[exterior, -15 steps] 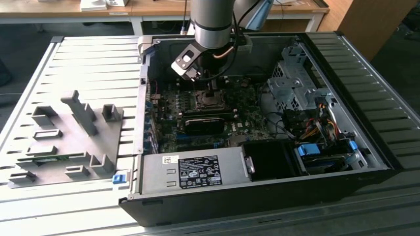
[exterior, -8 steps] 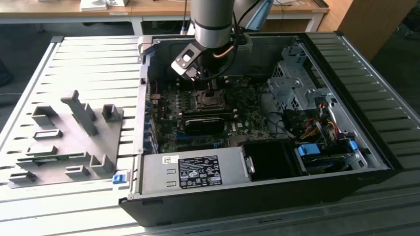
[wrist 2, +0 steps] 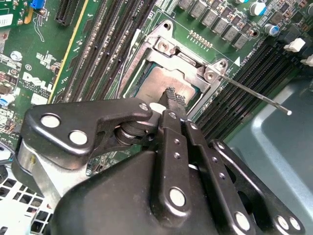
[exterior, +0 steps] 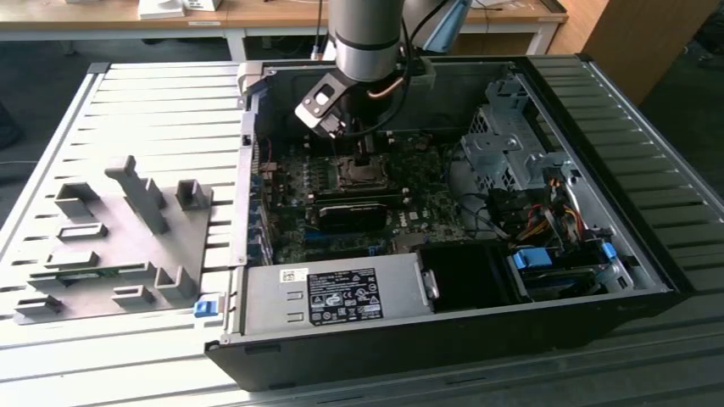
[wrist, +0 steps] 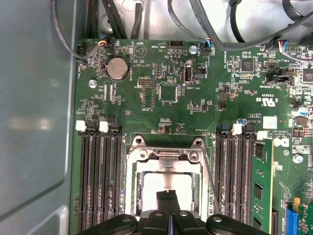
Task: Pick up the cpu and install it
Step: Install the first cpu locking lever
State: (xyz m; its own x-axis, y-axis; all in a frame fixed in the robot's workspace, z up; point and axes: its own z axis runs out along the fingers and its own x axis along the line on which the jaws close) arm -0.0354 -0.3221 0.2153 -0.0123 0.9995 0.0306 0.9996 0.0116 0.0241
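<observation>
The cpu, a flat square chip with a silvery-grey top, lies inside the metal-framed socket on the green motherboard. In the second wrist view the cpu shows between the socket's frame plates. My gripper hangs right over the chip, its two black fingers pressed together with no gap. Its tips sit at or just above the chip's top; I cannot tell if they touch. In the exterior view the gripper reaches down into the open computer case above the socket.
Black memory slots flank the socket, with a green memory strip in one. A thin socket lever sticks out sideways. The grey power-supply box, a drive cage and cables crowd the case. A grey parts fixture lies outside.
</observation>
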